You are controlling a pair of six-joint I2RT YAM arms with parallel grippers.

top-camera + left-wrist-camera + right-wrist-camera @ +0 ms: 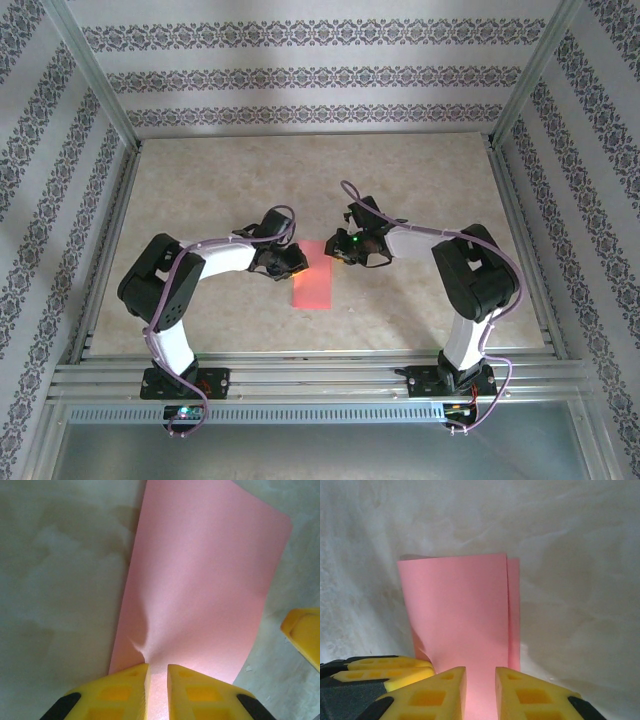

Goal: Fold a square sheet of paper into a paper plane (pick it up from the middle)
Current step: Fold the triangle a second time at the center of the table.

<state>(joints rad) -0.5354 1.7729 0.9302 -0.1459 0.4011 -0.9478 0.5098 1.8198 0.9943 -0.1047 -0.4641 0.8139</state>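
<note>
Lying folded, long axis near-to-far, pink sheet (312, 285) touched by left gripper (157, 672); right gripper (480, 675) straddles it, hold unclear.

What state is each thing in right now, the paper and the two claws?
paper: folded in half, layers slightly offset, puckered at one edge.
left gripper: part open at the paper's edge.
right gripper: jaws narrow over the paper's face; whether they grip it is unclear.

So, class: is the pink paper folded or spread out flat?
Folded. In the right wrist view the square sheet of paper shows two layers, the under one's edge peeking out.
</note>
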